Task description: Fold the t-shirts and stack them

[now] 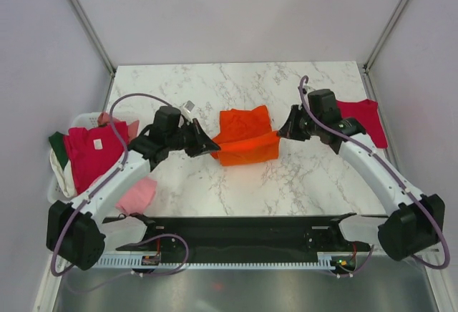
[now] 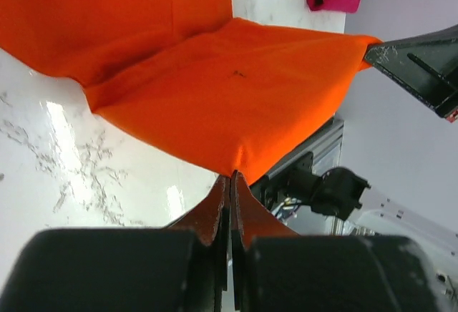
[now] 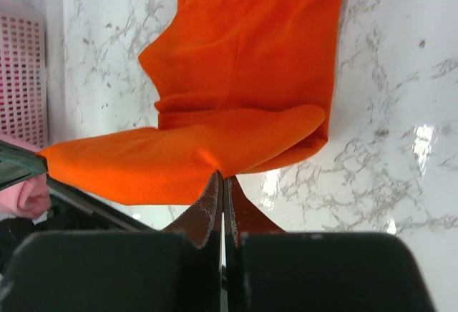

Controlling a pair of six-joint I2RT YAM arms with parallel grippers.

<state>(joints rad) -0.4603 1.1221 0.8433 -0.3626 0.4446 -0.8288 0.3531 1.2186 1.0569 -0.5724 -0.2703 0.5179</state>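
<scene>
Glossy marble bench (image 1: 300, 176); orange tee (image 1: 243, 134) edge pinched shut-tight by left pincer (image 1: 212, 145) and right pincer (image 1: 285, 130). Thin hold: slip likely if pulled unevenly.

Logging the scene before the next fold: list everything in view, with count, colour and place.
orange t-shirt: one, bright orange, table centre, partly folded
crimson t-shirt: one, red, far right of the table
magenta t-shirt: one, magenta, draped over the basket
light pink t-shirt: one, pale pink, near left, beside the left arm
dark green garment: one, dark green, at the basket's left side
white garment: one, white, at the basket's near side
basket: one, white, left edge of the table
table: one, white marble
left jaws: one pair, black, shut on the orange t-shirt's left end
right jaws: one pair, black, shut on the orange t-shirt's right end
</scene>
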